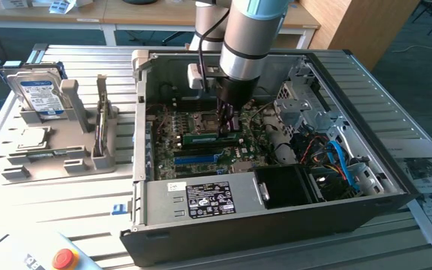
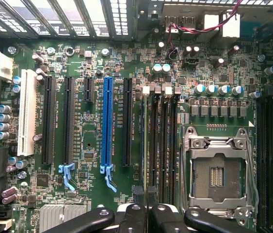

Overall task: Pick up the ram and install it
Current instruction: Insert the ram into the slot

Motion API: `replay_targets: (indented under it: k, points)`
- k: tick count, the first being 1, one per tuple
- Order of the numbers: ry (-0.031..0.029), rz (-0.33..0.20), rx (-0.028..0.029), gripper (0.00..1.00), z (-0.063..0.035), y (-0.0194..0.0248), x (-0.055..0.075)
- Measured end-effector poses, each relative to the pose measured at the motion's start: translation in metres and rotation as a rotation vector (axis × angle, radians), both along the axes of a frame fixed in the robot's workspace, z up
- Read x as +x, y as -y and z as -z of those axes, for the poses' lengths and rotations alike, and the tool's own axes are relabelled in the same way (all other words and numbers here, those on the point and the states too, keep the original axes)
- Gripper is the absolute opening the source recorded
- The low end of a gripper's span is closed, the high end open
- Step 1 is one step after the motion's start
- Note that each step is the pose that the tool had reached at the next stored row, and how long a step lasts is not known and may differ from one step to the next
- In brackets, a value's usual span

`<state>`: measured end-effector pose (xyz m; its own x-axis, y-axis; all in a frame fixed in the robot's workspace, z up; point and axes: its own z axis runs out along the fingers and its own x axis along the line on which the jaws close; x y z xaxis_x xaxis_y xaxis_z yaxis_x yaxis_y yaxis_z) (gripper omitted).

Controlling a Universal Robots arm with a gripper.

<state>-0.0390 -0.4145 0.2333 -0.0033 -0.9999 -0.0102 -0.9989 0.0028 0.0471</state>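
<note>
We see the arm's black gripper (image 1: pixel 226 125) reaching down into the open black desktop computer case (image 1: pixel 276 225). Its jaws are drawn narrow on the long, thin green ram stick (image 1: pixel 210 136). The ram stick lies level just over the green motherboard (image 1: pixel 167 140), beside the square silver processor socket (image 1: pixel 207 120). Whether it sits in a slot we cannot tell. In the wrist view the black fingers (image 2: pixel 163 216) hang above the dark memory slots (image 2: pixel 161 145). A blue-labelled hard drive (image 1: pixel 40 95) stands in a grey fixture (image 1: pixel 77 112) on the exterior view's left.
</note>
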Motion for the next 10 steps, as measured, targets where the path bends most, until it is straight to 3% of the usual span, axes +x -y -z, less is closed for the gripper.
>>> replay_targets:
  k: [10]
  points:
    - [0.0007, 0.004, -0.0001, 0.12, 0.0000, 0.0000, -0.0018]
